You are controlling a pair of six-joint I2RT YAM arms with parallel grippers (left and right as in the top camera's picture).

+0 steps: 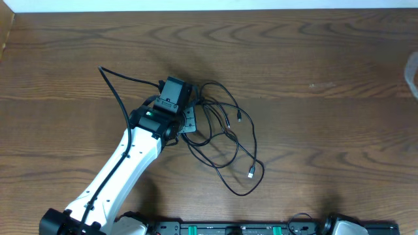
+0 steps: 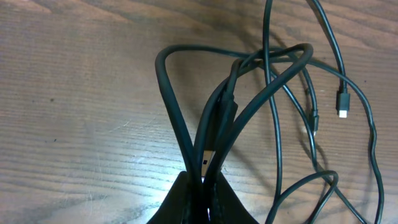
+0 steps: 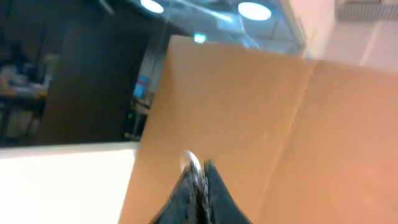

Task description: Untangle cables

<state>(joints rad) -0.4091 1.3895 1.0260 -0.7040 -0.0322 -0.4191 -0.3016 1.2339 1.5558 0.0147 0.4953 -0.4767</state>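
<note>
A loose tangle of thin black cables lies at the middle of the wooden table. My left gripper sits at the tangle's left edge. In the left wrist view it is shut on two black strands of the cables, which rise from between the fingers and loop away. A silver plug lies just ahead of the jaws. Free plug ends rest to the right, also seen from above. My right gripper is shut on nothing and faces a brown cardboard surface, away from the table.
The left arm's own black wire arcs out to the back left. Rails and arm bases line the table's front edge. A pale object pokes in at the right edge.
</note>
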